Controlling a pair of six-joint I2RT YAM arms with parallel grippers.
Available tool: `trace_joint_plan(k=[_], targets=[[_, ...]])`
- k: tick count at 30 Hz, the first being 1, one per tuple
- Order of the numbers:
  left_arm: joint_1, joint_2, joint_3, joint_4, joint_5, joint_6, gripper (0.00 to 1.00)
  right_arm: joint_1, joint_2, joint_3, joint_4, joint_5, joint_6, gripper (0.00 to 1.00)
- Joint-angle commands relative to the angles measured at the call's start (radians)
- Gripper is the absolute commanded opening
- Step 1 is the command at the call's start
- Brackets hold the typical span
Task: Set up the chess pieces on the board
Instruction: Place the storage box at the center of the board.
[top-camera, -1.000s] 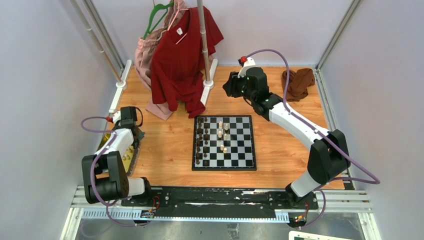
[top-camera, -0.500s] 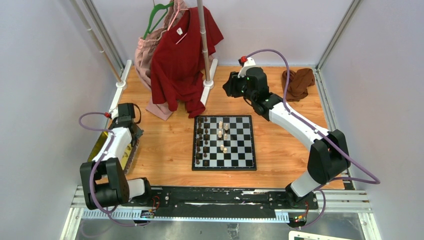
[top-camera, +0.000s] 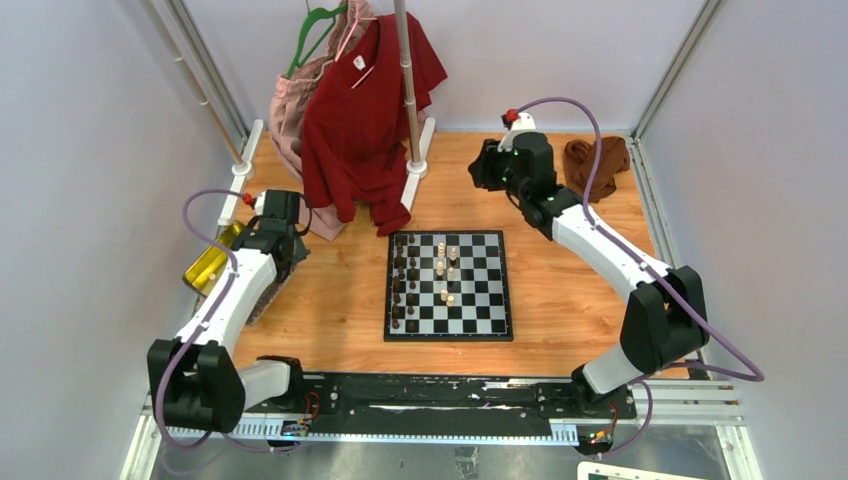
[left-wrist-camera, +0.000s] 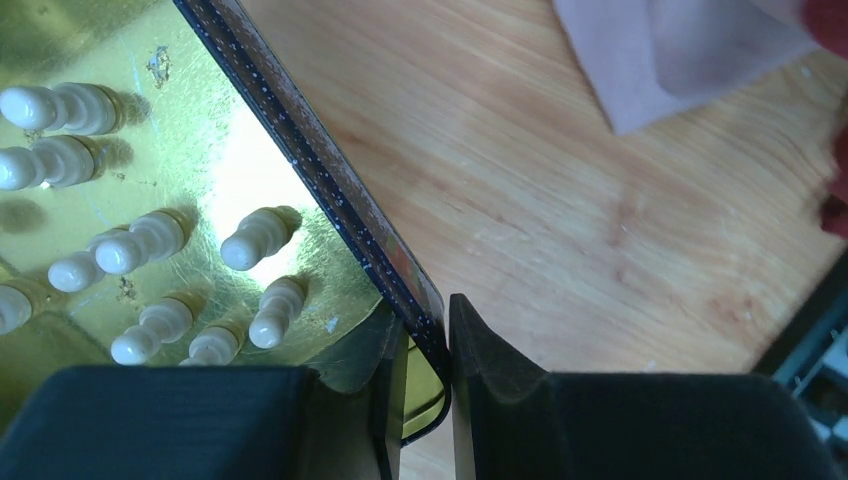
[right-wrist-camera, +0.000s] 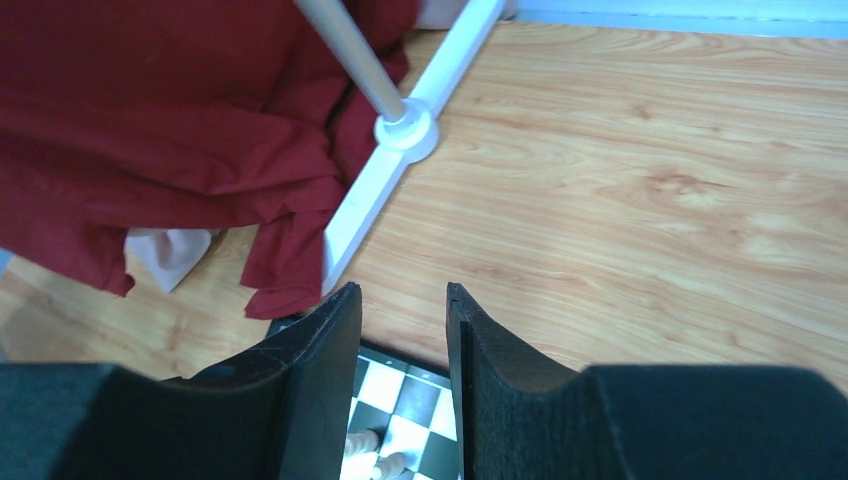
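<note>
Left wrist view: left claw (left-wrist-camera: 428, 325) pinches the rim of the gold tin (left-wrist-camera: 325, 180), cream pieces (left-wrist-camera: 255, 238) waiting inside. On the board (top-camera: 480, 300), dark pieces (top-camera: 399, 283) line one side and few cream ones stand. Right claw (right-wrist-camera: 402, 295) hovers parted, empty.

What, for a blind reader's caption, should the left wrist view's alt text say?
The left gripper pinches the dark-edged wall of a gold rectangular tin holding loose cream chess pieces; the light wooden table lies to its right.
</note>
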Motion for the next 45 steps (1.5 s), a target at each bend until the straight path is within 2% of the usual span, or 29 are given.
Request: trace_joint_plan(k=[1,11,16,21,31,39,45], targets=[[-0.11,-0.036,0.067,-0.089,-0.076,0.047,0.0,-0.073,-0.045,-0.024,-0.004,0.027,0.006,0.41],[-0.452,0.023,0.187,-0.209,-0.146,0.055,0.0,-0.234,-0.06,-0.069,-0.007,0.033,0.024,0.41],[-0.639,0.118,0.276,-0.275,-0.182,0.063,0.0,-0.279,-0.064,-0.086,-0.008,0.028,0.031,0.41],[-0.772,0.216,0.357,-0.315,-0.196,0.058,0.0,-0.308,-0.081,-0.108,-0.014,0.031,0.035,0.4],[-0.931,0.389,0.548,-0.31,-0.175,0.115,0.0,-0.376,-0.137,-0.127,-0.078,0.043,0.047,0.41],[-1.021,0.541,0.774,-0.309,-0.12,0.222,0.0,-0.449,-0.199,-0.14,-0.184,0.178,0.087,0.44],[-1.054,0.627,0.904,-0.276,-0.015,0.271,0.0,-0.5,-0.27,-0.17,-0.225,0.291,0.136,0.45]])
